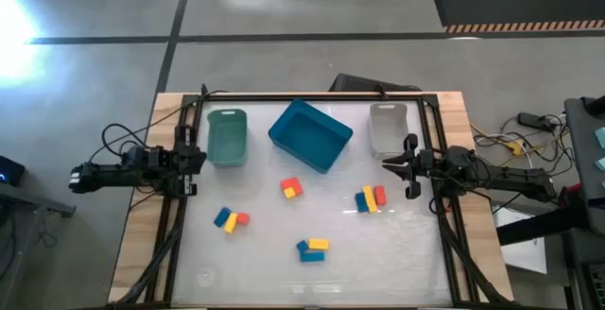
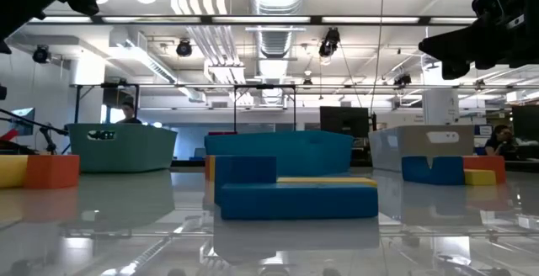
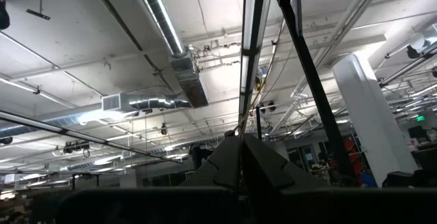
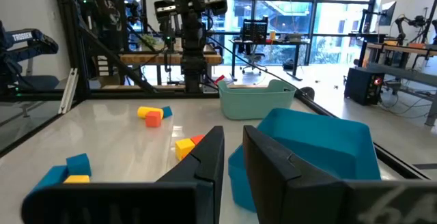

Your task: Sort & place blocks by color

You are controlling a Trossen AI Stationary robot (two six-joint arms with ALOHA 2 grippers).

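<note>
The right claw (image 1: 408, 166) hangs over the right edge of the desk (image 1: 265, 263), just in front of the grey bin (image 1: 387, 128), its fingers spread apart and holding nothing. Its own wrist view shows the 2 dark fingers (image 4: 205, 159) with a clear gap between them, pointing across the desk toward the blue bin (image 4: 307, 149) and the green bin (image 4: 256, 98) beyond it.

Nearest this claw lies a cluster of blocks (image 1: 371, 198), blue, yellow and red side by side, toward the desk's middle. Further in, a red and yellow pair (image 1: 291, 188) sits just in front of the blue bin (image 1: 310, 135). A blue and yellow group (image 1: 312, 249) rests closer to the desk's front edge, and another group of blue, yellow and red (image 1: 230, 219) lies in front of the green bin (image 1: 227, 137). None of the blocks is inside a bin.

The left claw (image 1: 194, 159) waits at the desk's left edge beside the green bin; its wrist camera looks up at the ceiling, and its fingers are together.
</note>
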